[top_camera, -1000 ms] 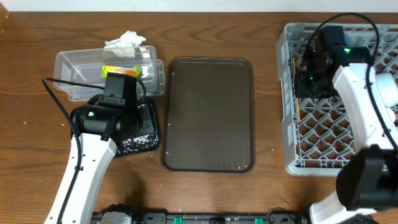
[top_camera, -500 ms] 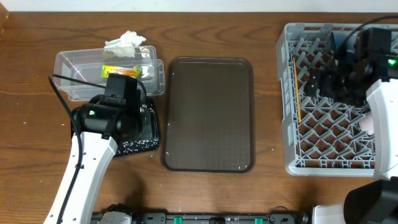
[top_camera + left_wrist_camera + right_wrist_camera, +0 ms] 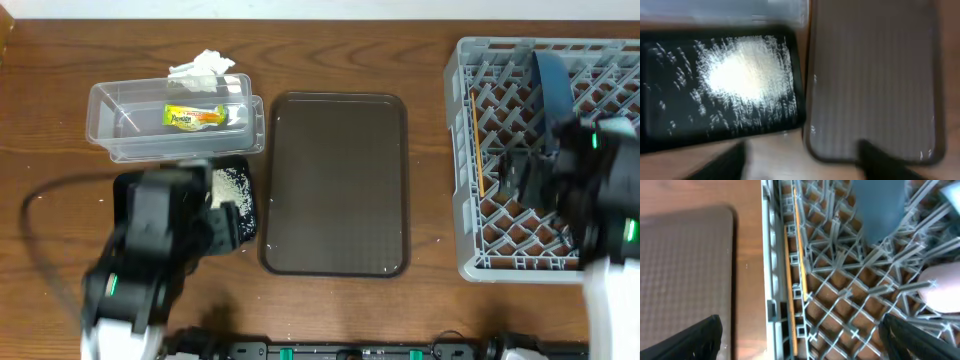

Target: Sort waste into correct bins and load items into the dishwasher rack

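The grey dishwasher rack (image 3: 470, 255) stands at the right. A dark blue plate (image 3: 550, 78) stands on edge in it, and wooden chopsticks (image 3: 480, 150) lie along its left wall. My right gripper (image 3: 522, 180) hovers open and empty over the rack's left part. In the right wrist view (image 3: 805, 340) it is above a chopstick (image 3: 797, 270), with the plate (image 3: 880, 205) and a pale pink cup (image 3: 940, 287) beyond. The snack wrapper (image 3: 195, 116) lies in the clear tub (image 3: 110, 125). The white tissue (image 3: 205, 68) lies behind the tub. Rice (image 3: 232, 182) sits in the black tray (image 3: 240, 215). My left gripper (image 3: 800, 165) is open and empty at that tray's front edge.
The large dark brown serving tray (image 3: 335, 180) lies mid-table between the black tray and the rack; it also shows in the left wrist view (image 3: 875, 80). The bowl and green cup are not in view. The left arm (image 3: 150, 260) is blurred.
My left arm has pulled back toward the front, uncovering the rice in the black tray. My right arm has moved from the rack's back toward its front, uncovering the blue plate.
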Robot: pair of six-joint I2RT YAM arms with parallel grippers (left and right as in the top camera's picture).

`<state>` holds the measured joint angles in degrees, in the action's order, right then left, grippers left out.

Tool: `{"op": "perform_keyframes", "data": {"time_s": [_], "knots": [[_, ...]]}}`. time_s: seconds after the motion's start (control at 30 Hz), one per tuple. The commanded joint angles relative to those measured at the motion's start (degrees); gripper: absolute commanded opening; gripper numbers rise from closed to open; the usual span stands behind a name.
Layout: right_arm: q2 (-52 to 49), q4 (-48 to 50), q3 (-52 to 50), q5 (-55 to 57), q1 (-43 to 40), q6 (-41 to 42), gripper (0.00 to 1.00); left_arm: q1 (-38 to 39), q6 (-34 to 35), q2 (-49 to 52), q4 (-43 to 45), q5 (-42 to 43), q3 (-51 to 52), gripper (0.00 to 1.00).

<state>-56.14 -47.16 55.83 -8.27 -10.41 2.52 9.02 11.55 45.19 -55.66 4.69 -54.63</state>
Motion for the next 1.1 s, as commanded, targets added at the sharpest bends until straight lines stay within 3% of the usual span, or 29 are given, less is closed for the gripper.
{"op": "perform_keyframes", "data": {"time_s": [0.0, 0.27, 0.57, 1.07], "knots": [[8.57, 3.06, -8.37, 1.75, -0.17, -0.46, 0.99, -0.26, -0.57, -8.00, 2.40, -4.76, 3.63, 0.97], [21.27, -3.08, -17.09, 1.38, -0.17, -0.24, 0.99, -0.26, -0.57, -16.13, 2.40, -4.74, 4.17, 0.98], [21.64, -15.63, -17.75, 1.38, -0.17, -0.24, 0.99, -0.26, -0.57, -16.13, 2.34, -4.74, 4.17, 0.98], [22.84, -15.67, -17.99, 1.40, 0.44, -0.24, 0.99, -0.26, -0.57, -16.13, 2.34, -4.74, 4.17, 0.99]]}}
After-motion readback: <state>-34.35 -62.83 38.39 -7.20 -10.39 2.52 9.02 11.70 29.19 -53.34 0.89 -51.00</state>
